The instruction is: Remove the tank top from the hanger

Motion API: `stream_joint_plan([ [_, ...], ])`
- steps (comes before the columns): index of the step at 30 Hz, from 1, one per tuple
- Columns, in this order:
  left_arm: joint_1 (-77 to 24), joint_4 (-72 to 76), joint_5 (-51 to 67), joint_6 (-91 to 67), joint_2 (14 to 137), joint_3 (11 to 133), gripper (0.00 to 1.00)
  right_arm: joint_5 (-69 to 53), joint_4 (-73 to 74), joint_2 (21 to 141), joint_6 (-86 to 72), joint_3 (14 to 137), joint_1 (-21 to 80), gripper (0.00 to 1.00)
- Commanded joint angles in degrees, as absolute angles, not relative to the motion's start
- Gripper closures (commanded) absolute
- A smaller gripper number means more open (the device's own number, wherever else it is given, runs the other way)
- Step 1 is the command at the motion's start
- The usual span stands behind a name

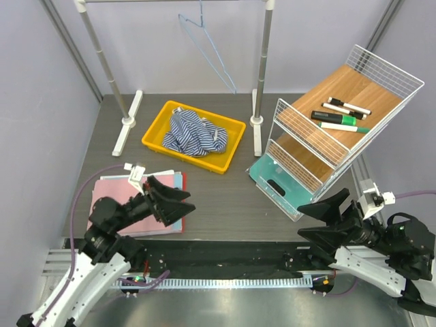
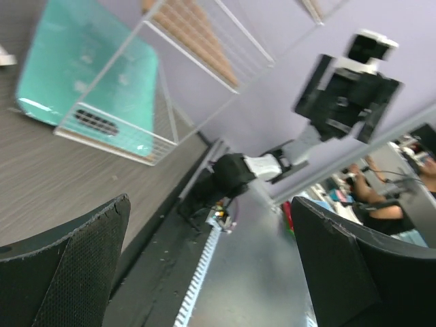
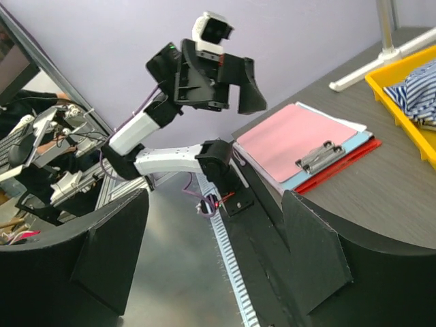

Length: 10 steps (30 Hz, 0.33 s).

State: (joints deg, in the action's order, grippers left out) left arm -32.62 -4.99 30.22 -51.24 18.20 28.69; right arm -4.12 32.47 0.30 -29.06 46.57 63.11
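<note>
The striped navy-and-white tank top [image 1: 196, 133] lies crumpled in a yellow tray [image 1: 158, 125] at the table's back middle; part of it also shows at the right edge of the right wrist view [image 3: 417, 101]. The light-blue wire hanger [image 1: 208, 46] hangs bare on the rack bar behind the tray. My left gripper [image 1: 178, 199] is open and empty over the clipboards at the near left. My right gripper [image 1: 310, 221] is open and empty at the near right. Both are far from the tank top and hanger.
A grey rack with two poles [image 1: 262, 65] stands at the back. A stack of pink, blue and red clipboards [image 1: 116, 201] lies near left. A tilted white wire shelf [image 1: 340, 116] holding markers, with a teal tray [image 1: 272, 178] under it, stands at the right.
</note>
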Motion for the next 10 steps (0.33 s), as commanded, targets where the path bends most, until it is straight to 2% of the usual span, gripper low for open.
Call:
stream_joint_plan([
  [1,-32.9,3.1,34.3,-58.0,8.8,23.5,0.00,-1.3,30.9,0.2,-32.6,41.6,62.8,0.16],
  [6,-32.8,5.6,34.4,-61.7,-2.5,18.5,0.00,-3.8,27.3,0.2,-32.7,36.0,62.8,0.14],
  [10,-32.8,8.9,39.0,-64.8,-1.4,16.8,0.00,-3.6,25.1,0.2,-32.5,32.8,62.8,0.13],
])
